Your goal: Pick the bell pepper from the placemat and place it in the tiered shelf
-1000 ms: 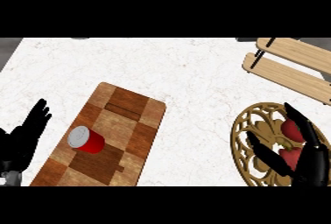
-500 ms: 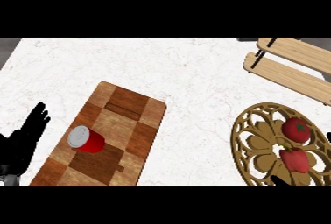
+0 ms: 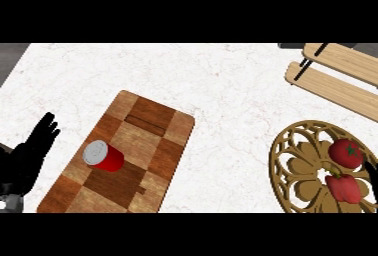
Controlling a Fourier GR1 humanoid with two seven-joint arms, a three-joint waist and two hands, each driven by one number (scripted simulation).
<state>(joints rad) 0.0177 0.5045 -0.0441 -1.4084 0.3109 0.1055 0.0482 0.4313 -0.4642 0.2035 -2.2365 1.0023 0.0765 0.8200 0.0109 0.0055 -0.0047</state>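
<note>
On the gold openwork placemat (image 3: 295, 165) at right, the bell pepper (image 3: 344, 187) lies bare beside a tomato (image 3: 345, 153), nothing holding it. A second ago the right hand (image 3: 371, 172) covered both; half a second ago it had already pulled back to the edge, and now only a sliver shows at the right border — cannot tell how its fingers are set. Reads as a retreat without a grasp, so the pick is still to do. Tiered shelf (image 3: 339, 75) sits top right, well apart from the pepper. Left hand (image 3: 29, 155) rests at left edge, fingers straight and spread, unchanged. Red can (image 3: 103, 156) on the cutting board (image 3: 148, 125), untouched.
</note>
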